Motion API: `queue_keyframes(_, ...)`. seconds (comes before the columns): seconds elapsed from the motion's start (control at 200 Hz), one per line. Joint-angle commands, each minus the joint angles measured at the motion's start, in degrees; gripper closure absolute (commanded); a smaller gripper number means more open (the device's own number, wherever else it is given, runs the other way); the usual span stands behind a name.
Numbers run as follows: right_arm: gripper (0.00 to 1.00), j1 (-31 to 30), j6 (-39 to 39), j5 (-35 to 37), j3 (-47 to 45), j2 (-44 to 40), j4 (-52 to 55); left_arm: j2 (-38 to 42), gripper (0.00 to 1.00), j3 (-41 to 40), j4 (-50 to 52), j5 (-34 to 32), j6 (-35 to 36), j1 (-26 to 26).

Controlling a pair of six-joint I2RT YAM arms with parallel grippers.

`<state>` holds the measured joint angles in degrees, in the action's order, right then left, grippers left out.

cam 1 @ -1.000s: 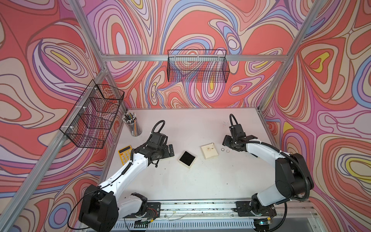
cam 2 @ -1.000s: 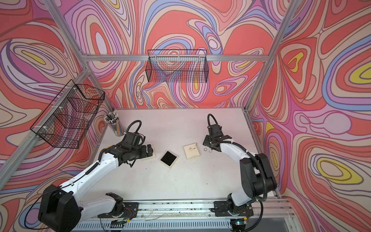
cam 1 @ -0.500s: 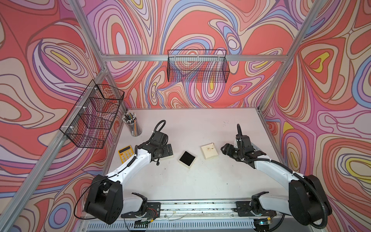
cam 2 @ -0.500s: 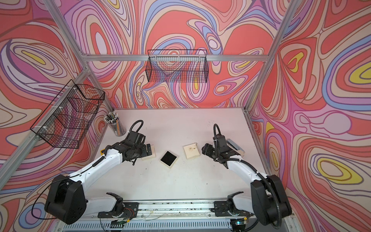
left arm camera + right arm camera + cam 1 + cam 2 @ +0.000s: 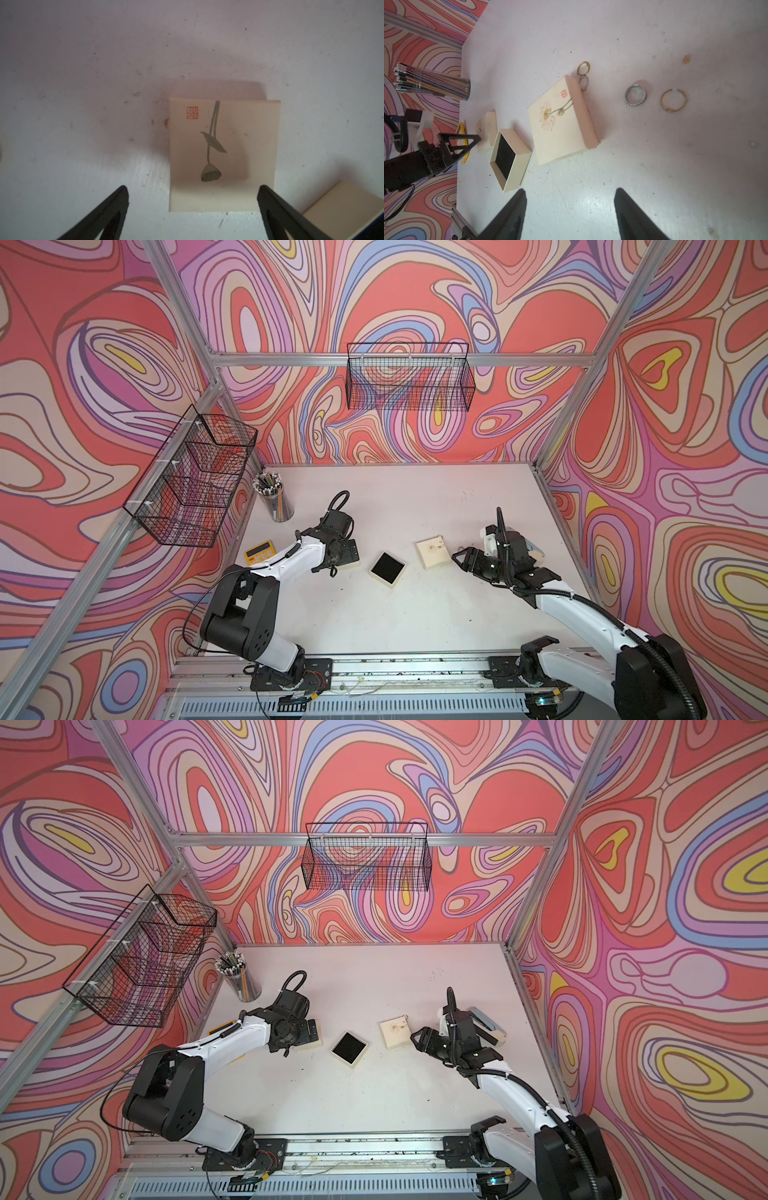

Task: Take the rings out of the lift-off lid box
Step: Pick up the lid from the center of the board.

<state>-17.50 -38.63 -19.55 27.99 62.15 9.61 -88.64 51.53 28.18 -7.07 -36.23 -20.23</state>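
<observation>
Your right gripper [image 5: 570, 209] sits wide and empty (left gripper [image 5: 192, 207] is wide too, off toward the left edge of the desk [image 5: 415, 497]), so it's the nearer one: the rings [image 5: 635, 96] lie flat on bare desk straight ahead, near the lid [image 5: 560, 124], out of the box [image 5: 521, 166].

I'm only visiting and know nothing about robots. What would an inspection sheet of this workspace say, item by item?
Surface: white table, scuffed and speckled.
Job's things: open box, black lining, nothing seen inside. Four rings lie on the table: gold ring and beaded ring beside the lotus box corner; silver band and open gold ring apart from it.
Clutter: pencil cup, yellow calculator, white-and-blue gadget.
Hands: left hand open above a bud-printed cream box; right hand open, holding nothing.
Cables: black loop at left wrist, black cable at right wrist.
Surroundings: side basket, back basket, swirl-patterned walls.
</observation>
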Motion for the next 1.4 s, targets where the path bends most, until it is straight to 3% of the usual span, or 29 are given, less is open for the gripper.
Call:
queue_keyframes(0.0,0.3,-1.9,-1.9,-0.3,-1.3,-0.2,-1.7,-1.9,0.0,2.2,-1.9,0.8,-0.7,0.2)
queue_keyframes(0.466,0.39,-12.8,-5.3,3.1,2.9,10.6,-8.8,-6.6,0.02,4.6,-2.5,2.5,0.5,0.0)
queue_keyframes(0.911,0.44,-15.0,-7.9,1.5,6.0,18.7,-14.1,-6.4,0.12,4.6,-4.1,2.6,5.5,-2.4)
queue_keyframes(1.392,0.46,-16.2,-7.8,0.3,11.2,26.9,-15.1,-8.8,0.08,5.2,-2.0,0.7,7.3,-2.4)
